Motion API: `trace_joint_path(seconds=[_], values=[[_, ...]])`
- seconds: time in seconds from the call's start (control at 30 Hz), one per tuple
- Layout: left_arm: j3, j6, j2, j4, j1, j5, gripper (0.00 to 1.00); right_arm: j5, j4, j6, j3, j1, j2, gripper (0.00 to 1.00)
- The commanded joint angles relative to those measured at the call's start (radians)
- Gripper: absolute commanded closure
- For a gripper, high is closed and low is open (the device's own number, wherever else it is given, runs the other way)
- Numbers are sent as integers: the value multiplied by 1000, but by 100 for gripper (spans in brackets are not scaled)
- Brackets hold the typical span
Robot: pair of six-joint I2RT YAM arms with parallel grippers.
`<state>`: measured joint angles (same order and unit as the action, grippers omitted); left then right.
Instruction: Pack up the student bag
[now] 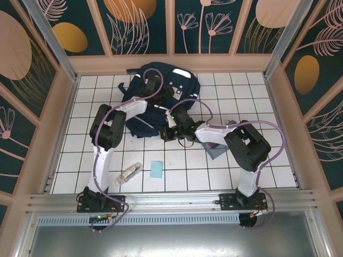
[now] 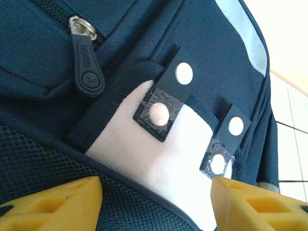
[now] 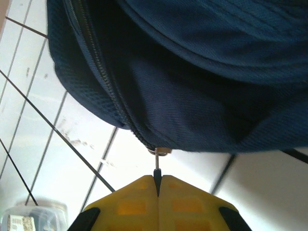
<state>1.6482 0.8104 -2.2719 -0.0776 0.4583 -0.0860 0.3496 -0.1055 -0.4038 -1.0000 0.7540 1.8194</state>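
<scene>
At the far middle of the white-tiled table point(image 1: 257, 160) lies the student bag point(image 1: 166, 72), dark navy, with both arms reaching over it. Its inside cannot be seen. In the right wrist view the stretch of zip along its lower edge looks closed down to the slider. On the near tiles, well apart from the bag, sit a small clear case point(image 1: 129, 173) whose contents are too small to make out and, just beside it, a light blue square point(image 1: 156, 169). The left gripper point(image 2: 156, 202) hangs close over the bag's front with its yellow fingers point(image 2: 53, 204) spread wide and nothing held between them. Whether they press on the dark mesh below cannot be told. Ahead of them are the light grey patch point(image 2: 159, 154), two dark tabs with white snaps point(image 2: 166, 98) and a black rubber puller point(image 2: 88, 62) hanging from a zip slider. The right gripper point(image 3: 158, 185) is at the bag's near edge, its fingers pinched together on the thin zipper pull point(image 3: 157, 174) that hangs from the slider.
</scene>
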Motion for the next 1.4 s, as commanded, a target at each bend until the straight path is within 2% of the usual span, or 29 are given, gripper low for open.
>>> trace_joint_path(seconds=[0.0,0.13,0.2,0.3,0.37,0.63,0.77,1.0,1.1,1.23,1.37], values=[[5,-72,-10,71,5,-26,35,10,65,-30,110,-73,-107,100],[-8,-151,16,135,-6,24,33,-47,77,-11,186,-175,-208,100],[-47,-150,26,140,-20,22,33,-67,88,10,204,-202,-233,100],[-133,-141,70,127,-34,30,33,-120,114,58,210,-287,-248,100],[-199,-124,114,102,-35,31,33,-114,108,81,212,-342,-250,100],[-400,-8,291,19,-33,-27,34,-123,104,193,107,-455,-169,100],[-334,-10,328,56,-31,-85,33,-65,121,243,47,-457,-111,100],[-168,-3,276,116,72,-160,33,-44,119,264,31,-448,-76,100],[-157,44,229,76,114,-200,33,-44,119,272,28,-447,-70,100],[-113,115,109,15,143,-249,33,-40,110,275,33,-441,-75,100],[-45,177,-28,-26,145,-253,34,-37,110,275,60,-420,-95,100]])
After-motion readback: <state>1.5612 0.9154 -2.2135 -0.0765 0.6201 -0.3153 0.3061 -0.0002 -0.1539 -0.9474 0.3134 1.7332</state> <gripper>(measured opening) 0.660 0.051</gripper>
